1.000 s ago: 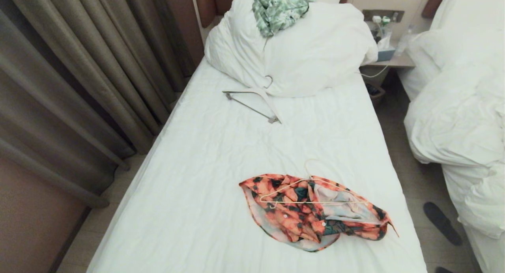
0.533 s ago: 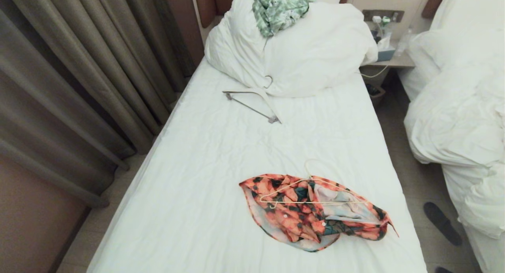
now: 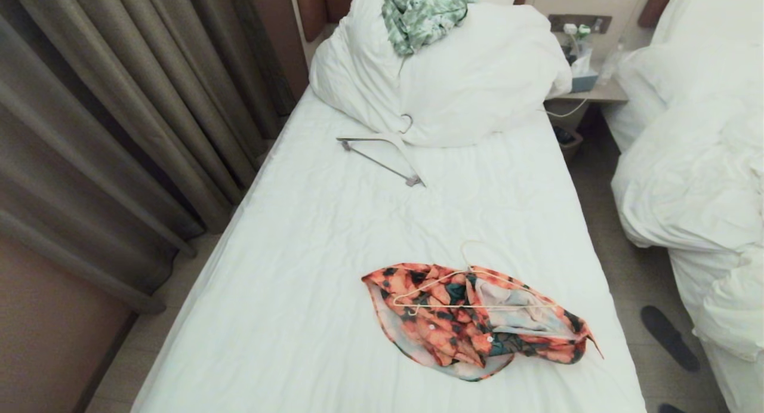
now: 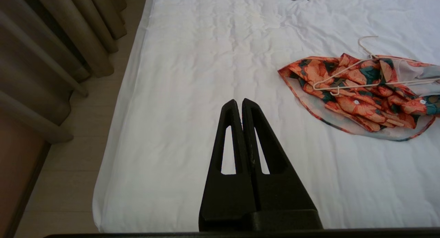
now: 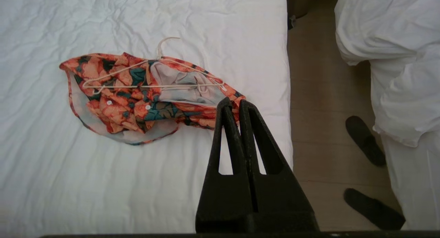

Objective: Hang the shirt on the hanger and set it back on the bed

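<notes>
Shirt: the shirt lies crumpled on the bed, at about 5 o'clock from the centre of the sheet in the head view, near the foot end and the right edge. Pale inner side shows at its right half; two white buttons visible.
Hanger: the hanger lies flat on top of the shirt, not threaded through it as far as can be seen; its hook points toward 12 o'clock, onto bare sheet.
Bed: white sheet, lightly creased, with a large pillow at the 12 o'clock end.
Second hanger: a thicker white hanger with a grey bar lies at 11 o'clock from the shirt, touching the pillow's lower edge.
Green garment: a green-and-white garment sits bunched on top of the pillow; seen in the head view only.
Left gripper: left gripper, fingers pressed together, nothing held, over bare sheet at 9 o'clock of the shirt and well apart from it. Seen in its own wrist view only.
Right gripper: right gripper, fingers pressed together, nothing held; the tips overlap the shirt's right end in the picture, contact cannot be told. Seen in its own wrist view only.
Curtain: brown curtain at 9 o'clock of the bed; head and left wrist views.
Other bed: rumpled white duvet at 3 o'clock; head and right wrist views.
Floor: two dark slippers between the beds, both shown whole in the right wrist view; the head view crops one.
Nightstand: nightstand with small items at 1 o'clock, head view only.
</notes>
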{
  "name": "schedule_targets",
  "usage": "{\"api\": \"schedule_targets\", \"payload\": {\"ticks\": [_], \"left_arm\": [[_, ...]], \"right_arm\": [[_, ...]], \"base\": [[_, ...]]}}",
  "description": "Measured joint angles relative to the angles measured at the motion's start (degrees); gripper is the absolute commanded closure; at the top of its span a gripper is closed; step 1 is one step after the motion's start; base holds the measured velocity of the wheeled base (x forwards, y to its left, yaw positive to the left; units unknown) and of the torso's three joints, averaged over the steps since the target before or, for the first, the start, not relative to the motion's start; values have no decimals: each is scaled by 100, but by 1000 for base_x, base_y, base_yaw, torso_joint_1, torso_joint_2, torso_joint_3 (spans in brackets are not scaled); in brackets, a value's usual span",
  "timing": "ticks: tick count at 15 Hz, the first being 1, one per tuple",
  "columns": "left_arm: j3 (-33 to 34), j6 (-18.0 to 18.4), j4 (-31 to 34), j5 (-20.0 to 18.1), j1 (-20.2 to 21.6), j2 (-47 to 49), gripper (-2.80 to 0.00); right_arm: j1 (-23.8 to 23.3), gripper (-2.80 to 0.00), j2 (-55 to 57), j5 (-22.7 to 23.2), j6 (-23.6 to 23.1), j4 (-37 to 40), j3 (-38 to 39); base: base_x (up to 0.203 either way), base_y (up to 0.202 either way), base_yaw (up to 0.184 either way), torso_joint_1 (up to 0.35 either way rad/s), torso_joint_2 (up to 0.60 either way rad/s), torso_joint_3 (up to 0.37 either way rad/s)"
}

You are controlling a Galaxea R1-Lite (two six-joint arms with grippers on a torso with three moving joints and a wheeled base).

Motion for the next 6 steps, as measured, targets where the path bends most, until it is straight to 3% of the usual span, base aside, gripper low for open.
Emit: {"api": "schedule_targets", "payload": {"ticks": [6], "left_arm": [[0,1,0,0,0,2,0]], "right_arm": [[5,0,0,-20,35,-5,2]], "base": [[0,0,0,0,0,0]]}}
